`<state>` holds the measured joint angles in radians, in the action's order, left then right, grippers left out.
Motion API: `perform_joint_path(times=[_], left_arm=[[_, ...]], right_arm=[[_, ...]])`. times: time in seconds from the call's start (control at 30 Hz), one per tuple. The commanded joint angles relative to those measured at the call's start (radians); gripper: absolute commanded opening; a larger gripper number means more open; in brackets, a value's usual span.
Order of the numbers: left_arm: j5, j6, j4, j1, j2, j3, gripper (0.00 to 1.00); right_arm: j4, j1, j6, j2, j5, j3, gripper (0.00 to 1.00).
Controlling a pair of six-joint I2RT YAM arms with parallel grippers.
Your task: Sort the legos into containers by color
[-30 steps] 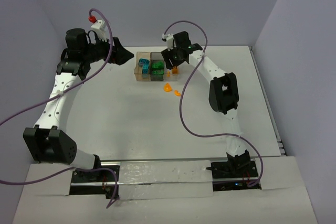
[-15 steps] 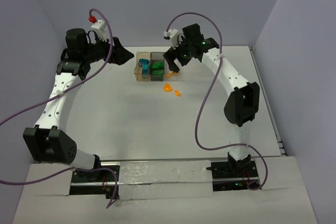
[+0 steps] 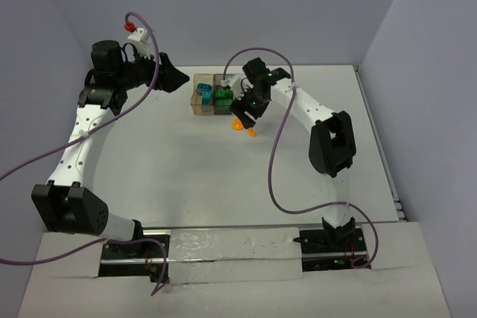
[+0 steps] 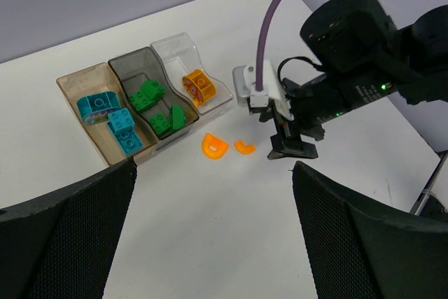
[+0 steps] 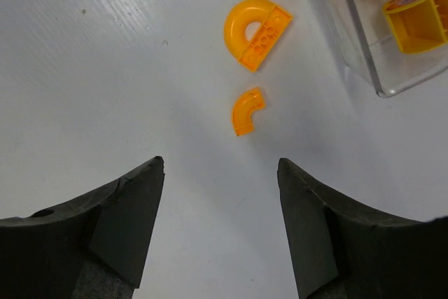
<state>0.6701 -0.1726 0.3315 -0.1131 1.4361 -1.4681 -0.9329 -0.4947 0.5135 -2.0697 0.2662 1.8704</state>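
Observation:
Three joined containers stand at the back: orange-brown (image 4: 75, 80) with teal legos (image 4: 98, 103), smoky grey (image 4: 133, 62) with green legos (image 4: 150, 94), clear (image 4: 175, 43) with orange legos (image 4: 198, 85). An orange half-ring lego (image 5: 255, 27) and a small orange curved lego (image 5: 246, 111) lie on the table in front of the clear box (image 5: 364, 54). My right gripper (image 5: 219, 162) is open and empty, just short of the curved piece; it hangs over both pieces in the top view (image 3: 244, 113). My left gripper (image 4: 213, 173) is open and empty, left of the boxes (image 3: 177, 78).
The white table (image 3: 186, 169) is walled at the back and sides. The right arm's purple cable (image 3: 272, 161) loops above the table's middle right. In the top view the row of boxes (image 3: 203, 80) is partly covered by the right wrist.
My right gripper left the clear box, rose, then came down toward the near side over the two loose orange pieces. The left arm has not moved.

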Motion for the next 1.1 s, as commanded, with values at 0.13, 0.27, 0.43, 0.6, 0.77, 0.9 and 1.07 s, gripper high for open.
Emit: perform_joint_path(times=[0.13,0.27,0.43,0.6,0.77,0.9,1.07], left_arm=[[0.0,0.002,-0.013,0.004,-0.034,-0.03,0.99],[0.002,0.004,-0.012,0.004,-0.031,-0.032,0.99],[0.013,0.002,-0.014,0.004,-0.026,-0.035,0.99],[0.013,0.003,-0.014,0.004,-0.022,-0.035,0.99],[0.007,0.012,-0.001,0.004,-0.018,-0.051,0.99],[0.014,0.007,-0.005,0.004,-0.023,-0.049,0.99],[0.011,0.01,-0.003,0.004,-0.026,-0.046,0.99]], right_arm=[[-0.008,-0.027,-0.041,-0.086,-0.086,0.044,0.63],[0.022,-0.031,-0.041,-0.104,-0.124,0.016,0.55],[0.025,-0.03,-0.036,-0.129,-0.127,0.01,0.54],[0.011,-0.03,-0.034,-0.166,-0.115,0.046,0.56],[0.002,-0.03,-0.039,-0.196,-0.099,0.067,0.57],[0.009,-0.028,-0.032,-0.209,-0.095,0.07,0.57],[0.009,-0.025,-0.021,-0.227,-0.101,0.081,0.61]])
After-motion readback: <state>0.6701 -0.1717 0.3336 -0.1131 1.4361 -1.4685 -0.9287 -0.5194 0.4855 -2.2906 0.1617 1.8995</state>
